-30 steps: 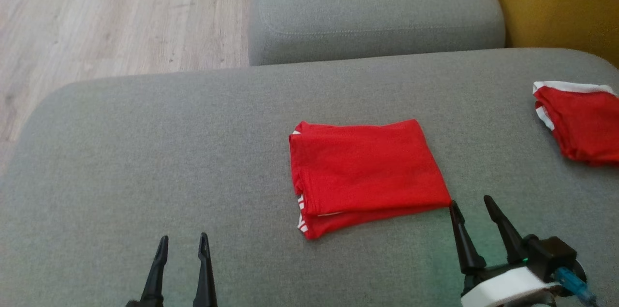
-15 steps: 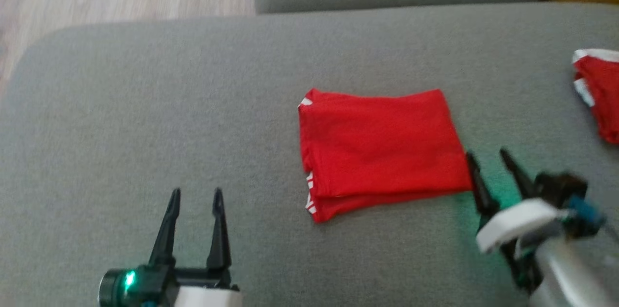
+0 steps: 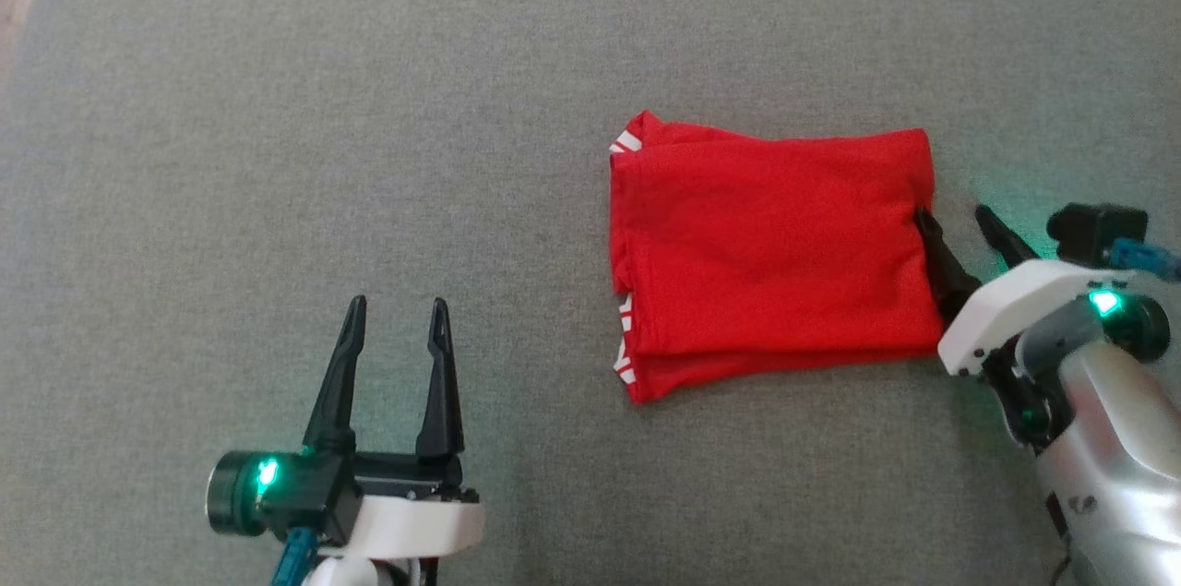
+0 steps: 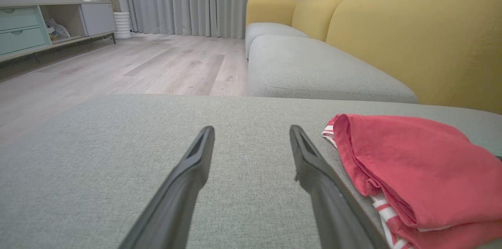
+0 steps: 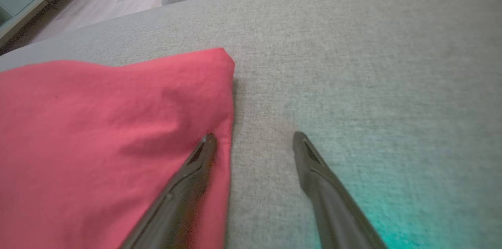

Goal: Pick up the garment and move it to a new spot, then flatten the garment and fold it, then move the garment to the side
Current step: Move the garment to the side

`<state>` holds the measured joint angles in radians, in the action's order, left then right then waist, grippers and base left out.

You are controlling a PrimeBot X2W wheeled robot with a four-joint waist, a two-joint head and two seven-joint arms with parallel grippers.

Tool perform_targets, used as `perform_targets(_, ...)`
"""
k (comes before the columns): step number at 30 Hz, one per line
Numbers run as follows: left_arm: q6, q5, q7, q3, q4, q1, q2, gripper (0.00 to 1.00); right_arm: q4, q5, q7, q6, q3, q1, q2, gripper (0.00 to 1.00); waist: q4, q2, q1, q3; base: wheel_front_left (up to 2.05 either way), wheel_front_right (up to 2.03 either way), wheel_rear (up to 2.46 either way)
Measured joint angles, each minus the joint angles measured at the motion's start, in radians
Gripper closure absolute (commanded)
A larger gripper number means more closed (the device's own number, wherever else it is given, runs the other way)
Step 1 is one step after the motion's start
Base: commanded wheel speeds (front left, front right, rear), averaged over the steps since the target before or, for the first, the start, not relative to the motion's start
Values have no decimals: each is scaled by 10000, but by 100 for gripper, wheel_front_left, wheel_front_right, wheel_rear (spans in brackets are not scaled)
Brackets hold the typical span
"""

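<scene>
Head view: red garment (image 3: 770, 258) lies folded into a neat rectangle on the grey sofa seat (image 3: 323, 106), right of centre, flat, several layers stacked. White striped trim peeks out along its left edge.

Left gripper (image 3: 399, 302) is spread wide and holds nothing. It sits low over bare seat, well apart from the garment's left edge. In the left wrist view the cloth is off to the right of the fingers, not between them.

Right gripper (image 3: 951, 212) is spread too, pinching nothing. It sits right at the garment's right edge. In the right wrist view one finger lies over the red cloth just inside the edge and the other over bare seat, so the jaws straddle the edge. Can't tell whether the finger actually presses the fabric.

Handling, my read: thin knit cloth, very light, limp, no stiffness at all. Not fragile or slippery, but the layers will slide on each other. Grab only the top layer and the fold peels open; lift from one corner and the rest sags and unrolls.

Best hold: pinch through the whole stack at the right edge, where the right gripper already is, with one finger dug under against the soft cushion. The left gripper could take the trim side, so both ends lift level or drag together.

Folding looks done; shifting it aside looks like what's left.
</scene>
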<state>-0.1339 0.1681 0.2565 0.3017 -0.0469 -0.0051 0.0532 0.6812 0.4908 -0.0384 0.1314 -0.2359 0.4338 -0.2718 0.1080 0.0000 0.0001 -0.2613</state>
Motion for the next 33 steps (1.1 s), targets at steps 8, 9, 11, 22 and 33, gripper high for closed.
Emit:
perform_targets(8, -81, 19, 0, 63, -56, -212, -2, 0, -324, 686, -13, 0, -462, 116, -113, 18, -123, 0, 0, -273, 0, 0, 0)
perform_targets(9, -81, 19, 0, 61, -79, -245, -2, 0, -401, 759, -13, 0, -522, 116, -111, 4, -142, 0, 0, -274, 0, 0, 0)
perform_targets(11, -81, -4, 0, 61, -100, -278, -2, 0, -466, 867, -21, 0, -585, 107, -111, 0, -157, 0, 0, -271, 0, 0, 0)
perform_targets(22, -84, -27, 2, 44, -153, -308, -2, 0, -1304, 1956, -746, 0, -1120, -377, -153, 100, -303, 0, -1, -155, 0, 0, 0)
perform_targets(33, -56, -213, 2, -132, 111, -372, -4, 0, -1866, 744, -518, 0, -280, -235, -2259, 100, -1268, 0, -1, -507, 0, 0, 0)
